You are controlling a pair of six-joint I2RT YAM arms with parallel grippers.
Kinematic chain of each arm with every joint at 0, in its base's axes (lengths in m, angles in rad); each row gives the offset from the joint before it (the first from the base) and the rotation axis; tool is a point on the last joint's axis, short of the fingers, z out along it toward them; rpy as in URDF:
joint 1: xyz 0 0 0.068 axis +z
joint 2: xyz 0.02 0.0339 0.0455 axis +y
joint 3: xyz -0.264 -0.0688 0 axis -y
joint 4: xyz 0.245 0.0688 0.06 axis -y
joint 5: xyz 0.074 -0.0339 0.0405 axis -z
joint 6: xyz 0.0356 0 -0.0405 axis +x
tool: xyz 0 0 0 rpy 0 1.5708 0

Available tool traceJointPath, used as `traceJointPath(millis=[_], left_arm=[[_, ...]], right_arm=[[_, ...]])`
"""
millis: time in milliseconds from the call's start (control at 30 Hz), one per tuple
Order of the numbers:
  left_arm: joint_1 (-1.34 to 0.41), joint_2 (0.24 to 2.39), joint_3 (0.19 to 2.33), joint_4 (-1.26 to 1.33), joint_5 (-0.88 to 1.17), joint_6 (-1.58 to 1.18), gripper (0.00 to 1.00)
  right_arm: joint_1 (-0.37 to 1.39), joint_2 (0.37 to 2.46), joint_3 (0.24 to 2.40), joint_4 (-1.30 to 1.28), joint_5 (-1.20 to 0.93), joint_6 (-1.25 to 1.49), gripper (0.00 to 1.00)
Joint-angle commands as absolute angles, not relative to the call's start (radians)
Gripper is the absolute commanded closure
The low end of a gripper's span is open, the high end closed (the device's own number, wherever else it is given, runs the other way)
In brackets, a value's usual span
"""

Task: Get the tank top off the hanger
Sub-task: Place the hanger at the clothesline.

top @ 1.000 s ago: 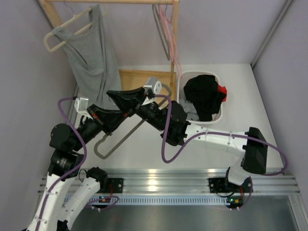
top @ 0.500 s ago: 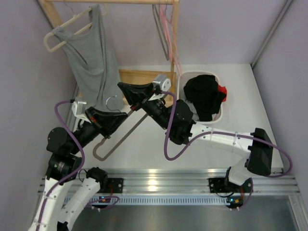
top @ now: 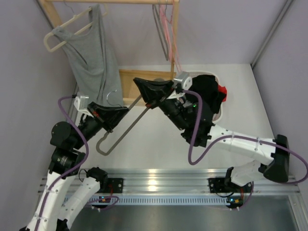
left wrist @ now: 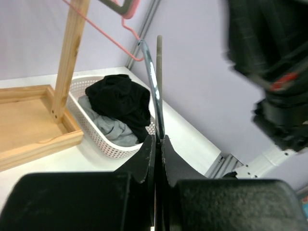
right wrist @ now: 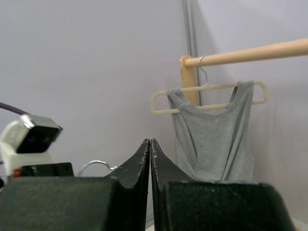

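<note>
Grey tank top (top: 91, 57) hangs on its cream hanger (top: 46, 42) at eleven o'clock. My left hand (top: 123, 110) clamps a bare grey hanger (left wrist: 159, 77); my right hand (top: 139, 83) is pinched together.

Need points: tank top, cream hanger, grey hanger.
tank top (top: 94, 62): top external view, middle of the grey fabric.
cream hanger (right wrist: 219, 86): right wrist view, top bar between the straps.
grey hanger (left wrist: 159, 86): left wrist view, straight rod above the fingers.
</note>
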State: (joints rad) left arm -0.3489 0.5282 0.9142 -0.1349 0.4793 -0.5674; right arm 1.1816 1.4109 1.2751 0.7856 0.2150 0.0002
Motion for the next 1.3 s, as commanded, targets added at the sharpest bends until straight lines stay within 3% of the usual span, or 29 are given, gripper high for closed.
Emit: traceJointPath(millis=[0,267,367,400,500,600,800,1267], left_arm=[[-0.350,0.597,0.902,-0.067,0.398,-0.535,1.00],[-0.351,0.705,0.986,-0.084,0.293,-0.402,1.00],[-0.351,0.741,1.050,-0.121,0.249,-0.351,1.00],[-0.351,0.747,1.067,-0.152,0.232,-0.338,1.00],[-0.351,0.767,1.117,-0.186,0.166,-0.276,1.00],[-0.351,0.790,1.156,-0.196,0.117,-0.224,1.00],[-0.351,0.914,1.255,-0.195,0.058,-0.161,1.00],[-0.351,1.501,1.879,-0.195,0.029,-0.133,1.00]], right_arm=[[1.172,1.264,1.263,0.737,0.209,-0.037,1.00],[1.172,1.037,1.241,0.497,0.247,-0.075,0.93],[1.172,0.982,1.230,0.404,0.314,-0.087,0.61],[1.170,0.973,1.230,0.376,0.337,-0.089,0.44],[1.170,0.922,1.209,0.304,0.432,-0.095,0.27],[1.170,0.859,1.146,0.282,0.501,-0.100,0.19],[1.170,0.770,1.101,0.206,0.561,-0.077,0.07],[1.170,0.664,1.080,0.078,0.575,-0.028,0.05]])
